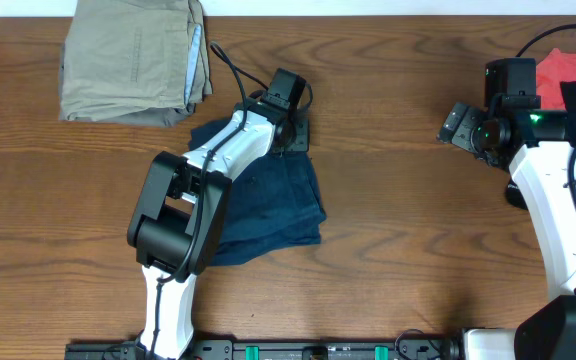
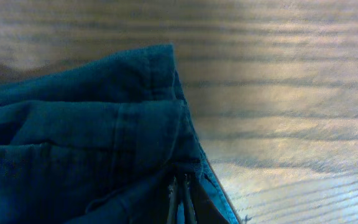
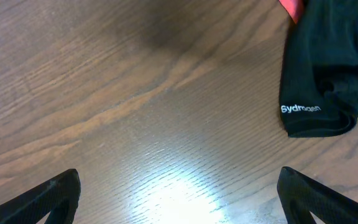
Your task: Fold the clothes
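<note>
- While the left gripper (image 1: 294, 128) sits at the upper edge of the shorts (image 1: 278, 205), its jaws are pressed together on a pinch of navy cloth; in the left wrist view the thin tips meet at bottom centre with stitched layers bunched over them
- The shorts lie at centre of the overhead frame on the table (image 1: 418, 250); they are already doubled into a rough block, partly hidden under the left arm; lower edge uneven, one corner sticking out at lower right
- Right gripper (image 1: 460, 124) at right of frame, well apart from the shorts; jaws spread wide, holding nothing; its own camera shows bare wood between the fingers (image 3: 48, 196), with a black garment (image 3: 328, 68) at upper right
- Khaki garment (image 1: 133, 60) folded at upper left; red garment (image 1: 568, 65) at upper right; neither touches the shorts
- Step in hand, as I judge it: a fold part-way through, with the top edge gripped for carrying over
- Next move likely calls for a low lift, then a pull toward the bottom of the frame so the held edge lands square on the lower one; cloth is soft and may slump or drag the layer beneath; the free right gripper could pin it
</note>
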`<state>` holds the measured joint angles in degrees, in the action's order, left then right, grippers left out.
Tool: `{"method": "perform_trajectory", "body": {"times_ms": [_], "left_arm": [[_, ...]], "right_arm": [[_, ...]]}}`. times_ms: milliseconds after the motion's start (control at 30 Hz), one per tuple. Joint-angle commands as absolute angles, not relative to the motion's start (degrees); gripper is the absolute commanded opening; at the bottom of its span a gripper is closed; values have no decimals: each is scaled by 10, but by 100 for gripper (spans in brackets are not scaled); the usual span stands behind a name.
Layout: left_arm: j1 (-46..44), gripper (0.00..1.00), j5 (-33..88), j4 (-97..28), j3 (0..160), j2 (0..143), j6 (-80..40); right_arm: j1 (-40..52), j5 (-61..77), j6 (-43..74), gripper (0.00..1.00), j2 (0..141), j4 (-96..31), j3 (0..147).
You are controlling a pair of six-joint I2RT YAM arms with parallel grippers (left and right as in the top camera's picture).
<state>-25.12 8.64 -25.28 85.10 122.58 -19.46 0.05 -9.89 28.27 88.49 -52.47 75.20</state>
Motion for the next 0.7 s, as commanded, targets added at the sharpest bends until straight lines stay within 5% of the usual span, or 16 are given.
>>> {"method": "perform_trajectory", "body": {"times_ms": [0, 400, 467, 600, 667], "left_arm": [[-241, 8, 77, -240, 852, 1250, -192], [-233, 12, 112, -298, 867, 1131, -192], [-233, 32, 125, -326, 867, 1091, -201], [-225, 89, 175, -359, 867, 1016, -213], [-218, 100, 173, -384, 867, 979, -213]], "right_arm": [[2, -101, 287, 99, 884, -524, 753], [2, -101, 287, 99, 884, -524, 753], [2, -101, 287, 99, 884, -524, 753], [2, -101, 287, 99, 884, -524, 753], [2, -101, 287, 99, 884, -524, 753]]}}
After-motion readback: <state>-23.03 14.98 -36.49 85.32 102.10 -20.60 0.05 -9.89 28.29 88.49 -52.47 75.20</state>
